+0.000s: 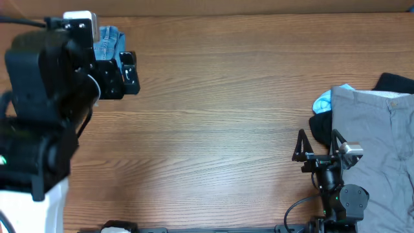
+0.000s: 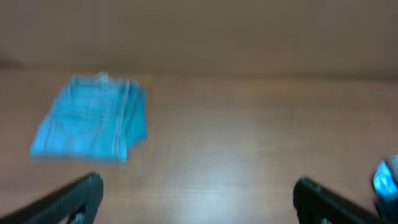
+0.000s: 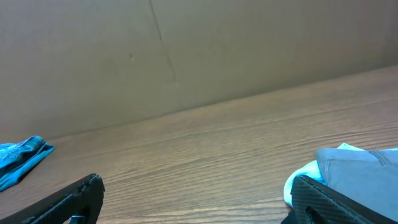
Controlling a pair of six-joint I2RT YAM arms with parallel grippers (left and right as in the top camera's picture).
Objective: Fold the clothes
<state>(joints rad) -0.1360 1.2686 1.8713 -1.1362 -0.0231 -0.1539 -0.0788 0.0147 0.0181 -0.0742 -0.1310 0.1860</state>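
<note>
Ahead of the left gripper (image 2: pixel 199 186), gaping empty like the right gripper (image 3: pixel 196 186), the denim jeans (image 2: pixel 90 127) look soft and bulky, probably best pinched at an edge.

A: We log the jeans (image 1: pixel 108 40) as light blue denim, at 10 o'clock in the overhead view.
B: Agreed. We note the table (image 1: pixel 226 97) is mid-brown with darker wood grain. At 3 o'clock: plain grey trousers (image 1: pixel 378 136), a black garment (image 1: pixel 396 82), a pale-blue garment (image 1: pixel 322 101).
</note>
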